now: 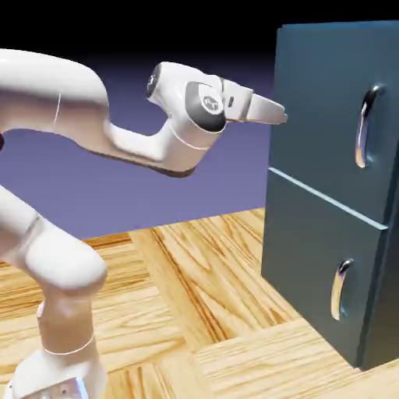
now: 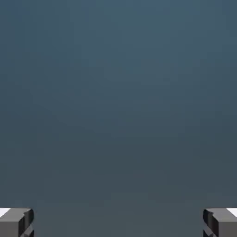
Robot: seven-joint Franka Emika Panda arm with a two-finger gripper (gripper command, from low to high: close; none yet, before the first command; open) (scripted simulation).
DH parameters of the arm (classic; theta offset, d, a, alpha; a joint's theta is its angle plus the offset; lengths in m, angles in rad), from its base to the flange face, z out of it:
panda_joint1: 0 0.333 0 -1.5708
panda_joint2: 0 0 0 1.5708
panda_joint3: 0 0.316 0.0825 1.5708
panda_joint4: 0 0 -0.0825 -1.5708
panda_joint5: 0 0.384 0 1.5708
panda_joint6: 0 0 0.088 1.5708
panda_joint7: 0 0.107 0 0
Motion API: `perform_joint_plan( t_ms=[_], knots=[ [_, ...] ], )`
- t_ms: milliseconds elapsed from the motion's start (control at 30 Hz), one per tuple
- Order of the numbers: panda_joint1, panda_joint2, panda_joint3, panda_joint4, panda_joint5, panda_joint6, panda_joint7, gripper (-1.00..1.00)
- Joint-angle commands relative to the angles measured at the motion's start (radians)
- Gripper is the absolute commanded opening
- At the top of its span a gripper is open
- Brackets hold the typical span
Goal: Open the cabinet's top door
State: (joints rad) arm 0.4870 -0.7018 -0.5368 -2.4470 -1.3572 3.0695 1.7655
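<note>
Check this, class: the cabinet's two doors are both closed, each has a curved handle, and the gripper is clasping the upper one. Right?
Not quite: the gripper is open and empty, as the hand view shows. The rest stands.

no readable text, no legible labels

I am viewing smooth teal cabinet panels (image 1: 327, 101), glossy metal handles (image 1: 361, 128), smooth white arm casing (image 1: 58, 86) and pale grained wood flooring (image 1: 210, 280).
</note>
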Motion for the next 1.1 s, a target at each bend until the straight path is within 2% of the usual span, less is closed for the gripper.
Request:
perform_joint_plan(
  t_ms=[0, 1067],
  knots=[
    [0.015, -0.004, -0.017, 0.012, -0.044, 0.001, 0.033, 0.0],
    [0.502, -0.139, -0.568, 0.384, -1.435, 0.034, 1.083, 0.0]
  ],
)
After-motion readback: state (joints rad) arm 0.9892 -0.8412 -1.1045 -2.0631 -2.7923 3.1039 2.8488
